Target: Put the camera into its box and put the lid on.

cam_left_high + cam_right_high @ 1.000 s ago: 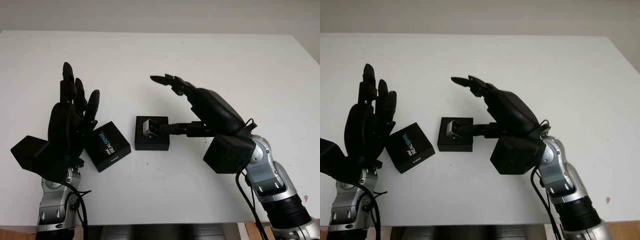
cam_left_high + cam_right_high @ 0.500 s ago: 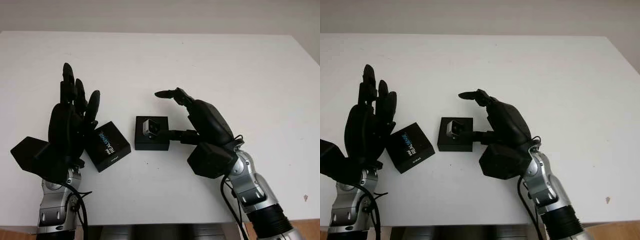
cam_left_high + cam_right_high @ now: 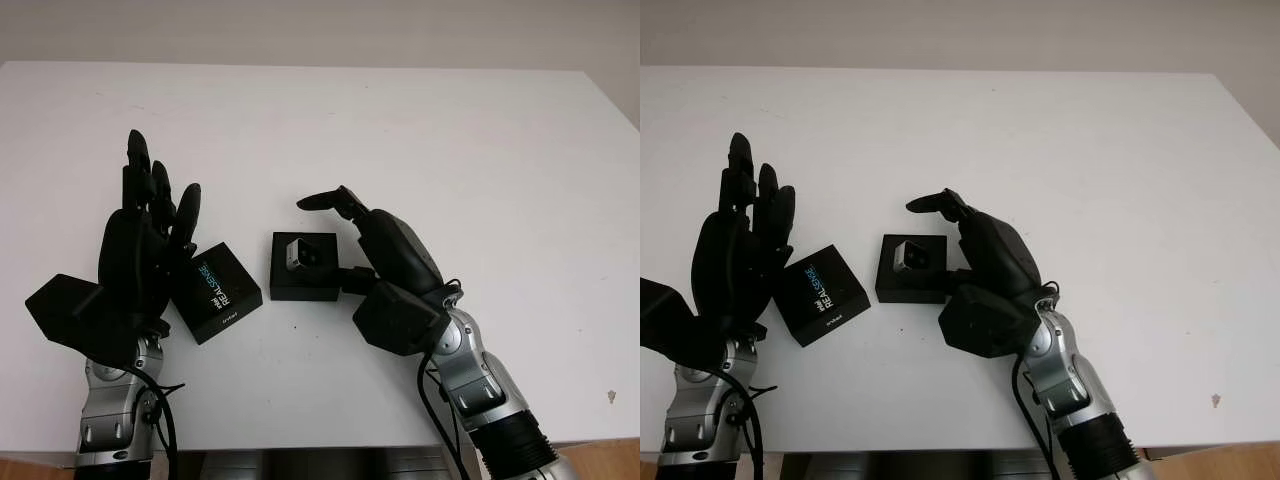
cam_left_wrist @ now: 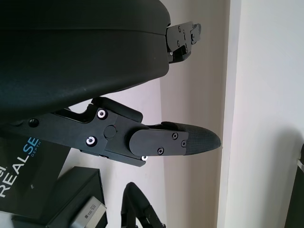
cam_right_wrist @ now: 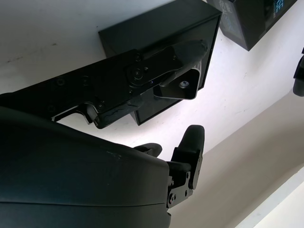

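A small black box (image 3: 310, 286) stands open at the table's middle, with the silver camera (image 3: 298, 253) lying inside it. The box's black lid (image 3: 216, 291), printed REALSENSE, lies just left of the box on the table. My right hand (image 3: 333, 236) is at the box's right side and holds nothing. One of its fingers arches over the box's far edge. In the right wrist view another finger (image 5: 142, 71) reaches across the box (image 5: 156, 28) to the camera (image 5: 186, 86). My left hand (image 3: 160, 186) is open, held upright left of the lid.
The white table (image 3: 450, 130) is bare around the box and lid. Its front edge runs just behind both forearms, and its right edge slants down at the far right.
My right hand has pulled back toward the front edge and sunk lower, staying by the box's right side. The left hand, lid, box and camera have not moved.
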`<action>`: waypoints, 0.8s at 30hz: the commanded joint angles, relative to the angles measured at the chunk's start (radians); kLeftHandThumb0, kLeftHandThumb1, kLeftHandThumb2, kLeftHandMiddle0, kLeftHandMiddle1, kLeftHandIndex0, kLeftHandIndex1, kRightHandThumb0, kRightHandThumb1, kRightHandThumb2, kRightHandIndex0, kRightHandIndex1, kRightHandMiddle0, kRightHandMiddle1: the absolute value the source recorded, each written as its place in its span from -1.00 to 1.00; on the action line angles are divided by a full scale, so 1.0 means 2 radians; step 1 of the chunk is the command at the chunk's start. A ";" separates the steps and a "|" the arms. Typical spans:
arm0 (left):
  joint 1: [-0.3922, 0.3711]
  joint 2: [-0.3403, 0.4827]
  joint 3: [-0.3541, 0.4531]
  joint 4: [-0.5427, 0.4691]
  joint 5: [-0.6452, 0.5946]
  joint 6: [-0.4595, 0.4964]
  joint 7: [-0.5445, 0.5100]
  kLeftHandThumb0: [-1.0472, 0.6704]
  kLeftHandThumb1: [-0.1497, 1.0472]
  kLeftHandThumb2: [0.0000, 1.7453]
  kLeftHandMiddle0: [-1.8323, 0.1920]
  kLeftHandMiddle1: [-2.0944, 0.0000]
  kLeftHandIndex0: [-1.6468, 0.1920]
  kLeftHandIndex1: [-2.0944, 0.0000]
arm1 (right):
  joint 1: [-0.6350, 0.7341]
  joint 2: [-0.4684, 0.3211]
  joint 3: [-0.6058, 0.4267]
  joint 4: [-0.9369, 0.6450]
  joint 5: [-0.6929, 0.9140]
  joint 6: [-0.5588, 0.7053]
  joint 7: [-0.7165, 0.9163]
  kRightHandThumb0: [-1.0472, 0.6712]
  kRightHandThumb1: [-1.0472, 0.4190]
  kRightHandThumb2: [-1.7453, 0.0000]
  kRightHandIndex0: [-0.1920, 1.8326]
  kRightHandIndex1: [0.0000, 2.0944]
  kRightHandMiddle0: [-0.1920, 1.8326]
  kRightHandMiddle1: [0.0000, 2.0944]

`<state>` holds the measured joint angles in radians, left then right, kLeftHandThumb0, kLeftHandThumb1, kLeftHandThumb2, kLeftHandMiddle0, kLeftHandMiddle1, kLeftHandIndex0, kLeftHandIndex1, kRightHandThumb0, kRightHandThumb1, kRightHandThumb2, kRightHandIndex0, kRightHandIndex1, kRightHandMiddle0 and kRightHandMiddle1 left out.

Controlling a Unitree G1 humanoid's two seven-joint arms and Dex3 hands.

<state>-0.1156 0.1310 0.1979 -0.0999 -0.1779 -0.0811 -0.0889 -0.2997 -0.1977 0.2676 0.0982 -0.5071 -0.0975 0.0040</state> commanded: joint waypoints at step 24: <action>-0.005 -0.005 -0.004 -0.003 0.002 -0.005 0.005 -0.46 1.00 -0.60 0.99 0.95 0.98 0.96 | 0.002 0.004 0.005 0.043 -0.012 -0.016 -0.041 -0.37 -0.84 0.93 -0.52 -0.71 -0.59 0.30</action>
<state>-0.1158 0.1215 0.1936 -0.0992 -0.1764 -0.0805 -0.0790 -0.2917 -0.1920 0.2729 0.1662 -0.5301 -0.1237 -0.0717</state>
